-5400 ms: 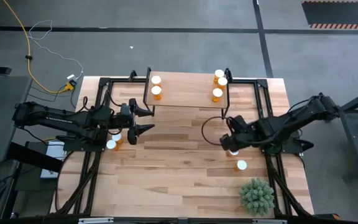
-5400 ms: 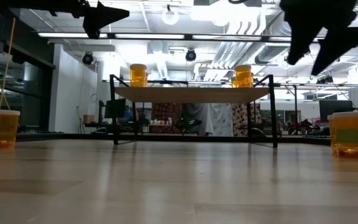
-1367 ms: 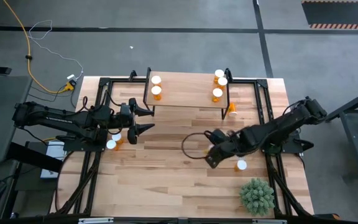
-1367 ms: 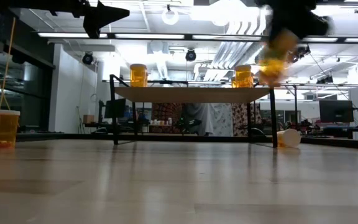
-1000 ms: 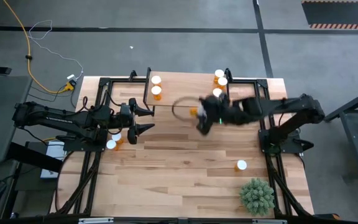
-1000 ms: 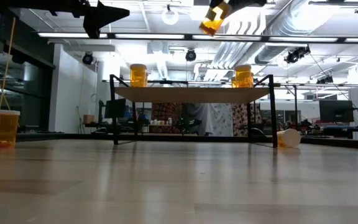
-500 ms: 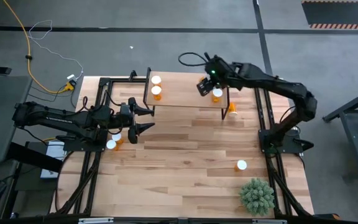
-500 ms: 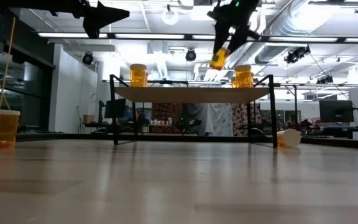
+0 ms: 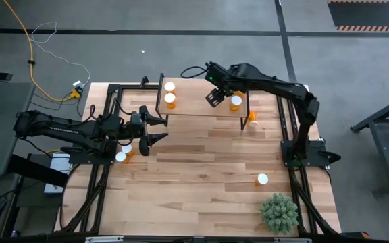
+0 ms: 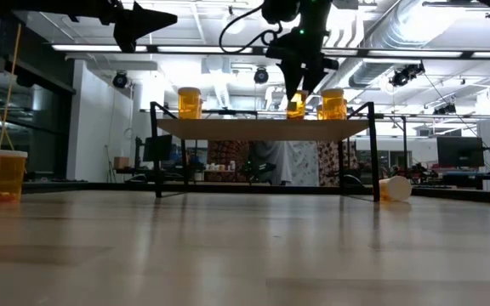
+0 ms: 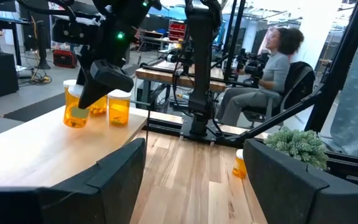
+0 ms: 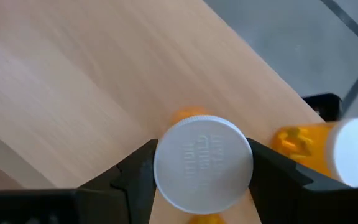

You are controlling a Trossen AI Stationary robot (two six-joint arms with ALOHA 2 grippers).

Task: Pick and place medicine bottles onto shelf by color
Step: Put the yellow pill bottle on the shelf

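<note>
A green spiky plant (image 9: 278, 212) stands at the desk's (image 9: 194, 189) near right corner, with a white-capped medicine bottle (image 9: 262, 179) just behind it. Near the desk's left edge, the left gripper (image 9: 155, 130) hangs above the surface, its fingers spread wide and holding nothing; two more bottles (image 9: 121, 152) stand beside that arm. Another bottle (image 9: 250, 117) lies tipped by the shelf's right legs. At the far edge stands the shelf (image 9: 201, 108), carrying two bottles (image 9: 170, 94) at its left end and others (image 9: 236, 102) at its right end. The right gripper (image 9: 214, 98) is over the shelf's right half, its fingers clamped around an orange bottle (image 12: 202, 163), held just above the board.
</note>
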